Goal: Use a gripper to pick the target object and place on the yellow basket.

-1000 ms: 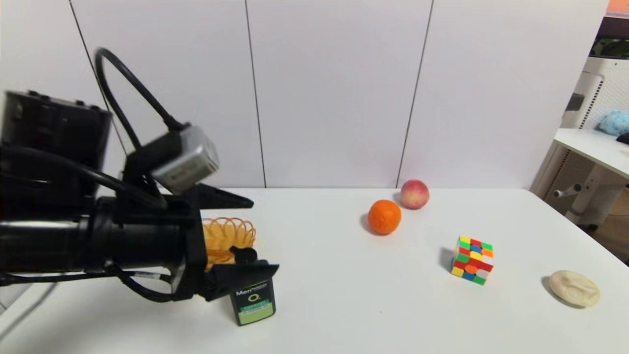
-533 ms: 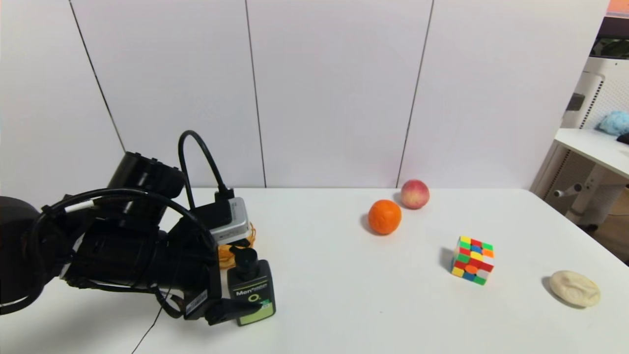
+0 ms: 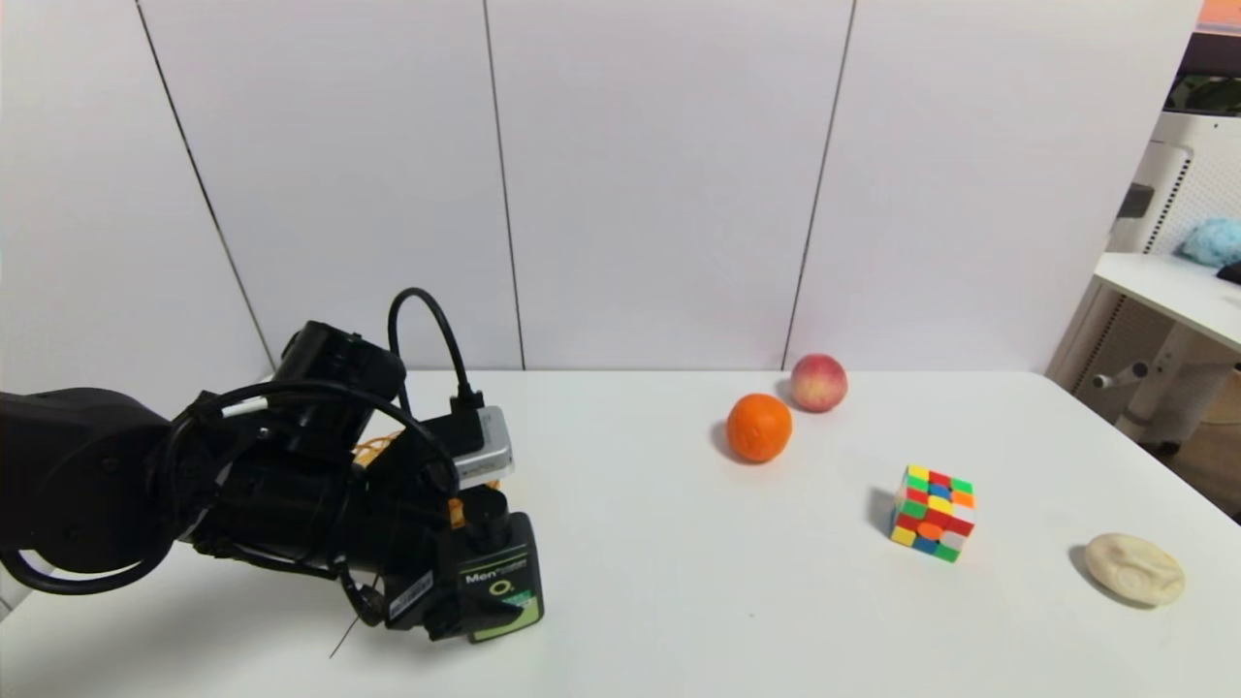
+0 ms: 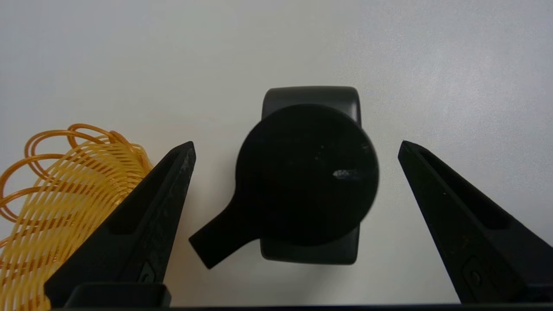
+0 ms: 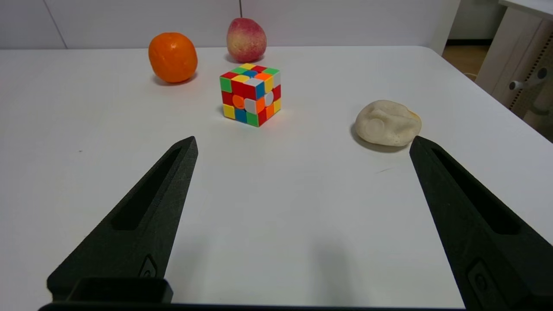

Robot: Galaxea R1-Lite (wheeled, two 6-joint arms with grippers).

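Note:
The black pump bottle (image 3: 509, 574) with white "Men" lettering and a green label stands upright on the white table (image 3: 698, 601) at the near left. My left gripper (image 3: 485, 593) is open and straddles it, one finger in front and one behind. In the left wrist view the pump top (image 4: 306, 172) sits between the fingers of the left gripper (image 4: 296, 148), with gaps on both sides. The yellow basket (image 4: 65, 190) lies just beyond one finger; in the head view only slivers of the yellow basket (image 3: 374, 447) show behind the arm. My right gripper (image 5: 303, 142) hovers open over bare table.
An orange (image 3: 758, 427) and a peach (image 3: 818, 382) sit at the far middle. A colourful puzzle cube (image 3: 932, 512) and a cream lump (image 3: 1133, 569) lie to the right. The right wrist view shows the cube (image 5: 250, 95) and lump (image 5: 387, 123) ahead.
The left arm has come down and moved forward, from above the bottle to low around it. Its fingers now straddle the bottle, which has not moved.

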